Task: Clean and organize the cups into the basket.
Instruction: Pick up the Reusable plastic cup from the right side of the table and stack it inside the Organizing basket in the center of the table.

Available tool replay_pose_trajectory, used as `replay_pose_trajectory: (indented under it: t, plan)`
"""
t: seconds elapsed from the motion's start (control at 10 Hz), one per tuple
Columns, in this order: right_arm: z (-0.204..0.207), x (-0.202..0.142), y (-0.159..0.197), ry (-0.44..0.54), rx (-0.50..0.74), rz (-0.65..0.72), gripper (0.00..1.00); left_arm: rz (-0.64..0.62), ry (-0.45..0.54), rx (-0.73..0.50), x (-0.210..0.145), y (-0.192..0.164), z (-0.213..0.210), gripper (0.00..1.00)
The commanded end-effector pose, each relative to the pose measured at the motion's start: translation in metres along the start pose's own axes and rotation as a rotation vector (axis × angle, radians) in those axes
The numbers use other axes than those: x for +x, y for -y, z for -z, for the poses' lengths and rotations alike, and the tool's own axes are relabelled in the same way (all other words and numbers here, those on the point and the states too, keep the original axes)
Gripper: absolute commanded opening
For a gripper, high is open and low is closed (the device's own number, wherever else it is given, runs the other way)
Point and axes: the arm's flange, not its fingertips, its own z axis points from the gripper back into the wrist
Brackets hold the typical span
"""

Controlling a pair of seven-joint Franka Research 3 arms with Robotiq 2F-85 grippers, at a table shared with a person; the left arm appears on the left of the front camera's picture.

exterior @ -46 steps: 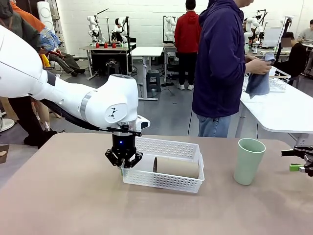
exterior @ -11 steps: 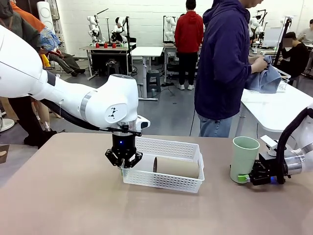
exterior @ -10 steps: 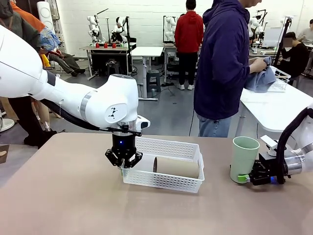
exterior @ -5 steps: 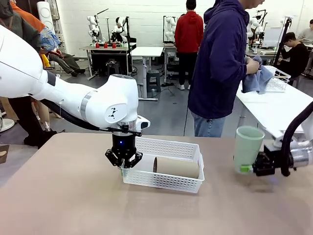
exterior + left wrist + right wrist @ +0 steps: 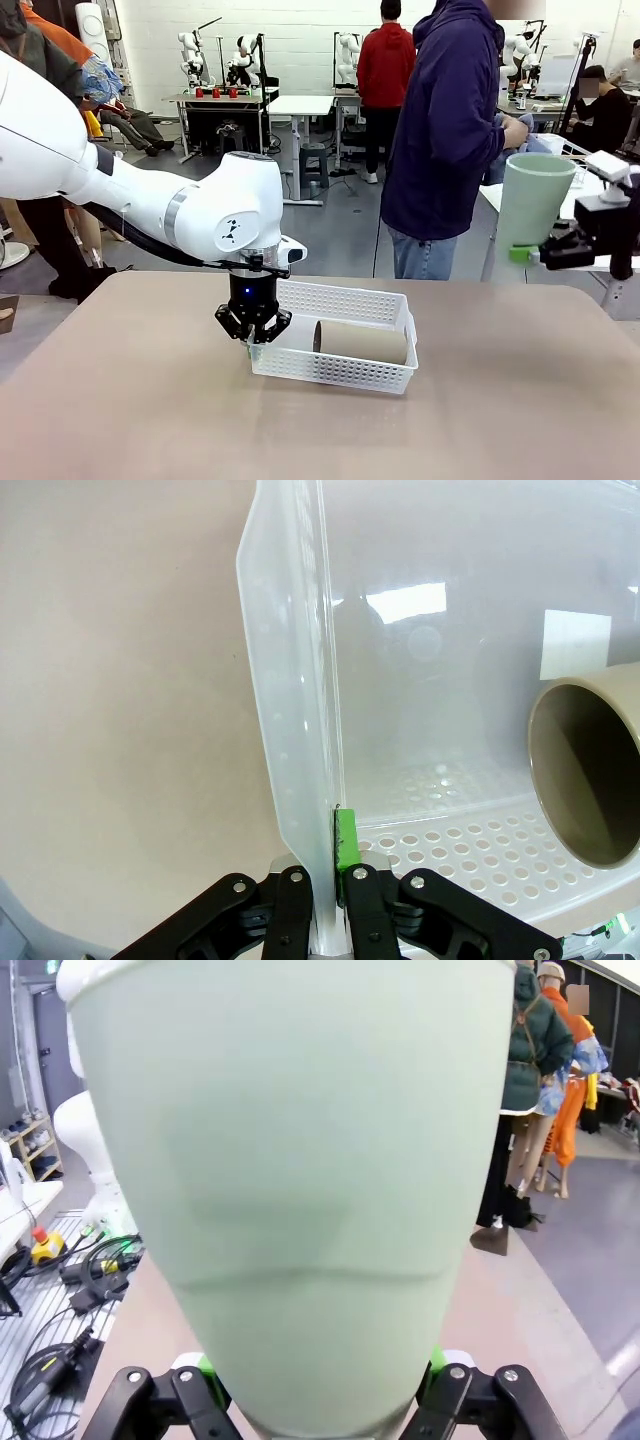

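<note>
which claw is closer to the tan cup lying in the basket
Left. The left claw grips the basket rim just beside the tan cup; the right claw holds a green cup high, far to the right.

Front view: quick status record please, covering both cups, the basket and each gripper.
green cup: upright, in the air on the right, off the table
right gripper: closed on the green cup's lower part
tan cup: lying on its side inside the basket
basket: on the table, near the middle
left gripper: clamped on the basket's left wall
</note>
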Motion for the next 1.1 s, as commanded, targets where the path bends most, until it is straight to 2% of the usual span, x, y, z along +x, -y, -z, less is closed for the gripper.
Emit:
replay_pose_trajectory:
  t: [0.0, 0.1, 0.6, 0.7, 0.9, 1.0]
  plan:
    - [0.016, -0.006, 0.001, -0.008, -0.064, 0.049, 0.18, 0.001, -0.001, 0.0, 0.0, 0.002, 0.0, 0.0]
    - [0.0, 0.0, 0.0, 0.0, 0.0, 0.0, 0.18, 0.001, -0.001, 0.0, 0.0, 0.002, 0.0, 0.0]
    - [0.0, 0.0, 0.0, 0.0, 0.0, 0.0, 0.18, 0.001, -0.001, 0.0, 0.0, 0.002, 0.0, 0.0]
    - [0.001, 0.001, 0.001, -0.008, -0.014, 0.015, 0.77, 0.001, -0.001, 0.0, 0.0, 0.002, 0.0, 0.0]
    - [0.056, 0.049, 0.014, -0.32, 0.014, -0.025, 0.77, 0.001, -0.001, 0.0, 0.0, 0.002, 0.0, 0.0]
    - [0.084, 0.06, 0.025, -0.449, 0.04, -0.019, 0.77, 0.001, -0.001, 0.0, 0.0, 0.002, 0.0, 0.0]
